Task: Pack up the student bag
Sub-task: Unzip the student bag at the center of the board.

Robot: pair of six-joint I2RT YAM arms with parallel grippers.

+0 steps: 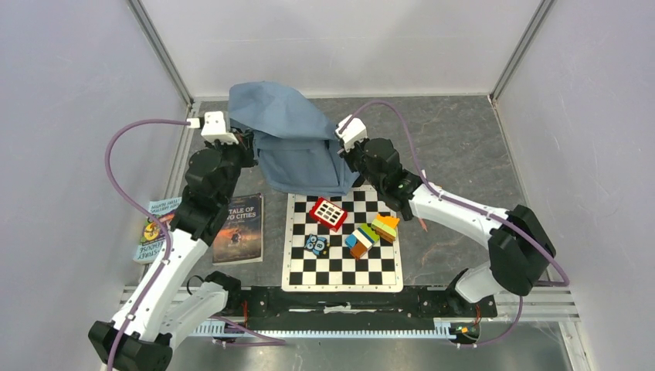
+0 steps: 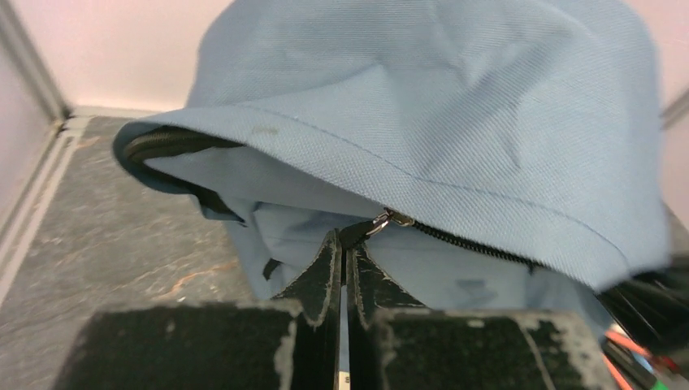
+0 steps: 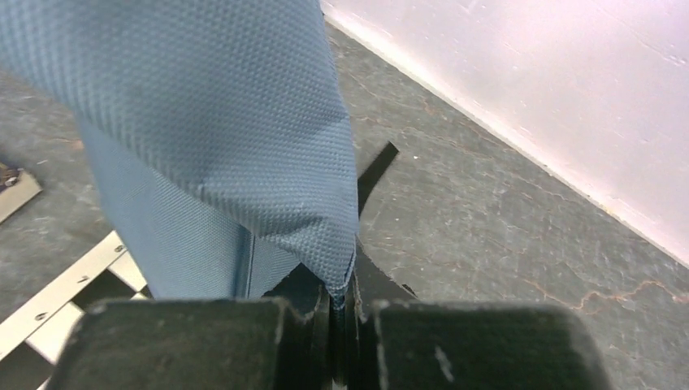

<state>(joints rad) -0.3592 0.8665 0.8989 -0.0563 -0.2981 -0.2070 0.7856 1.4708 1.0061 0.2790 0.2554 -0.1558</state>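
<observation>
The student bag (image 1: 293, 131), a soft dusty-blue backpack, lies at the back middle of the table, its near edge over the top of the chessboard (image 1: 344, 270). My left gripper (image 1: 246, 143) is at the bag's left side, shut on the black zipper pull (image 2: 357, 234); the zipper (image 2: 471, 244) runs right under a raised flap. My right gripper (image 1: 345, 151) is at the bag's right side, shut on a corner of the bag's fabric (image 3: 341, 272) and holds it up. A black strap (image 3: 375, 166) lies on the table behind it.
On the chessboard lie a red tile game (image 1: 328, 212), a small blue toy (image 1: 316, 244) and coloured blocks (image 1: 372, 232). Two books (image 1: 238, 228) (image 1: 157, 226) lie to the left of the board. Walls close in the back and sides.
</observation>
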